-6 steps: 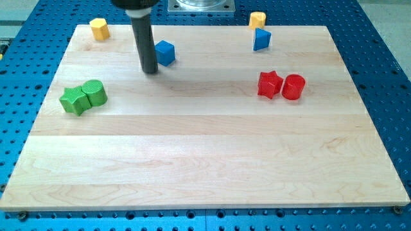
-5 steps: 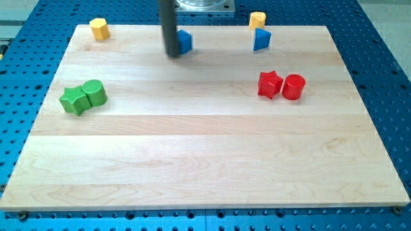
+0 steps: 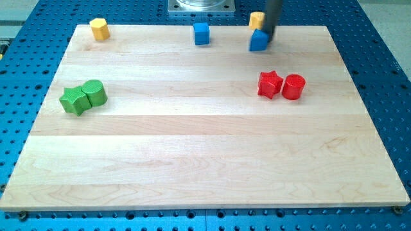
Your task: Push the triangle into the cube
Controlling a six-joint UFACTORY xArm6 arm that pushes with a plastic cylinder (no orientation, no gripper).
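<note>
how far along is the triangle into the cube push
Done: my tip stands at the blue triangle, on its right edge in the view. In hand: the push leftward. Left: the whole gap, since the blue cube sits well apart to the view's left, not touching the triangle.

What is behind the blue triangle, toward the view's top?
My tip stands at the blue triangle, at its upper right. Behind it sits a yellow block, partly covered by the rod, so its shape is unclear.
</note>
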